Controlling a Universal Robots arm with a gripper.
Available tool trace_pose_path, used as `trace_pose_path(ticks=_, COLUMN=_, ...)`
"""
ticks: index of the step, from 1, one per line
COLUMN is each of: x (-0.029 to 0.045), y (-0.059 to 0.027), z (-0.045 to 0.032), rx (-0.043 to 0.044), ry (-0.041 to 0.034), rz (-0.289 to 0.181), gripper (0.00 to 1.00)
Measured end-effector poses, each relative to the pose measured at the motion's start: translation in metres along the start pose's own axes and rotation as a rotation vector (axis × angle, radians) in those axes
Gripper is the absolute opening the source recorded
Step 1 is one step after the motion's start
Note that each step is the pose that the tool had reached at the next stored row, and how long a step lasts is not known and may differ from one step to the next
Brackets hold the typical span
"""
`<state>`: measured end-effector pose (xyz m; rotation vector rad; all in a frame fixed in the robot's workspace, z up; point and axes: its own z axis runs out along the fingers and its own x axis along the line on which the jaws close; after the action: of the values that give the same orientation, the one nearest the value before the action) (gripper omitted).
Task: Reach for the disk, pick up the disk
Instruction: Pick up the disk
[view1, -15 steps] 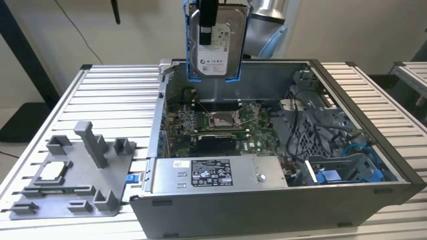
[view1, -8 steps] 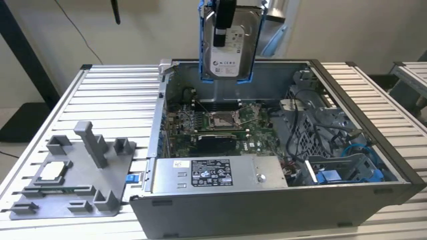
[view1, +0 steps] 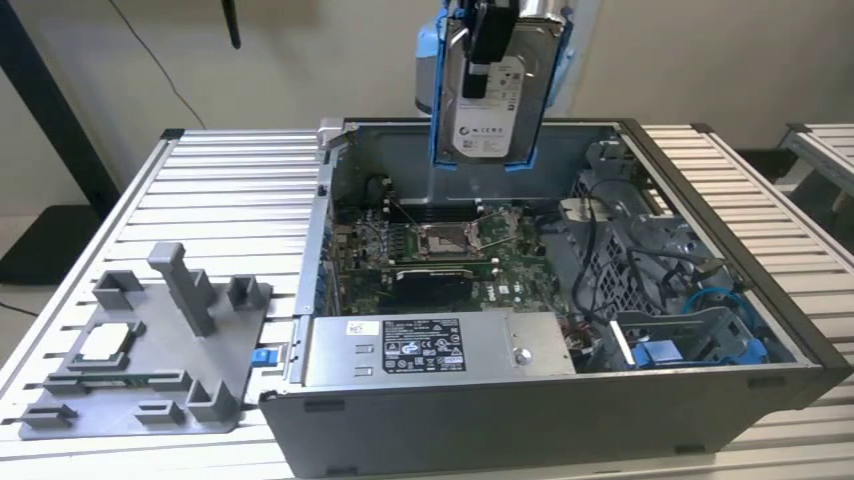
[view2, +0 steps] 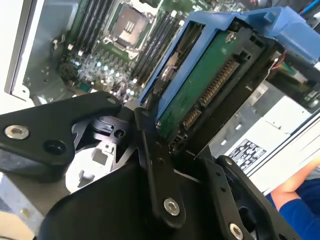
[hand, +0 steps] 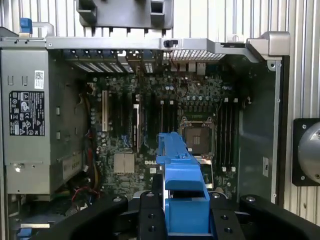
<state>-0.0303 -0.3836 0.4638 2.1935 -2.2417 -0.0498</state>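
one disk: the disk (view1: 490, 95) is held upright high above the open computer case (view1: 747, 300), its white label turned toward the exterior view and its blue frame seen along both long edges.
gripper: the gripper (view2: 165, 150) is clamped on the disk; in the second wrist view a black finger (view2: 157, 170) is pressed against the drive's edge, beside the green circuit board and connector.
first wrist view: the blue frame of the disk (hand: 182, 192) is seen between the black fingers, over the motherboard (hand: 165, 125).
case contents: a motherboard with an empty processor socket (view1: 445, 238) and a grey power supply (view1: 434, 345) are seen below.
table: a grey fixture (view1: 154, 350) is set on the slatted table (view1: 227, 180) at the exterior view's left, beside the case.
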Motion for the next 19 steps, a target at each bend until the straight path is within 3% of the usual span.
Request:
trace_pose_path(ticks=5, x=0.0001, y=-0.0088, z=-0.0003, rx=-0.0001, ry=-0.0006, rz=0.0, gripper=0.0)
trace_pose_path(ticks=9, x=-0.0001, y=-0.0087, z=-0.0063, rx=-0.0018, ry=-0.0133, rz=0.0, gripper=0.0)
trace_pose_path(ticks=12, x=-0.0002, y=-0.0091, z=-0.0119, rx=-0.002, ry=-0.0138, rz=0.0, gripper=0.0)
trace_pose_path(ticks=19, x=0.004, y=-0.012, z=-0.0142, rx=-0.0019, ry=-0.014, rz=0.0, gripper=0.0)
